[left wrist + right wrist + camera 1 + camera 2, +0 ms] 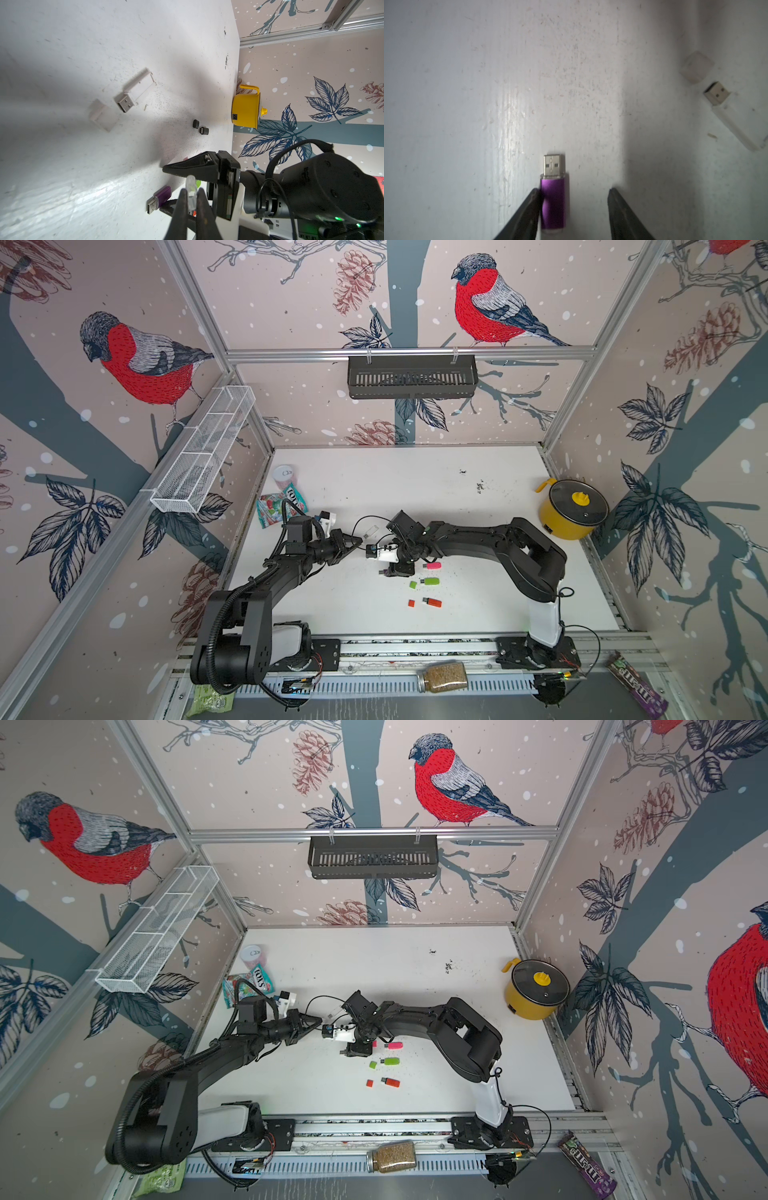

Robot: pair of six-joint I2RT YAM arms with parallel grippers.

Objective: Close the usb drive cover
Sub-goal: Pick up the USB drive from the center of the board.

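Observation:
A purple usb drive point(552, 203) lies on the white table with its metal plug bare. It sits between the fingers of my right gripper point(574, 199), which is open; one finger touches the drive's side and the other stands well clear. My left gripper point(191, 192) is shut on a small clear cover point(191, 185), held well above the table, to the left of and behind the purple usb drive point(161, 196). In both top views the left gripper point(357, 545) point(318, 1020) points at the right gripper point(388, 572) point(351, 1051) near the table's middle.
A white drive point(135, 91) and its clear cap point(101, 116) lie behind the grippers. A pink drive point(433, 565), a green drive point(429, 581) with cap point(412, 584) and an orange drive point(433, 602) with cap point(411, 603) lie near the front. A yellow pot point(571, 510) stands at the right.

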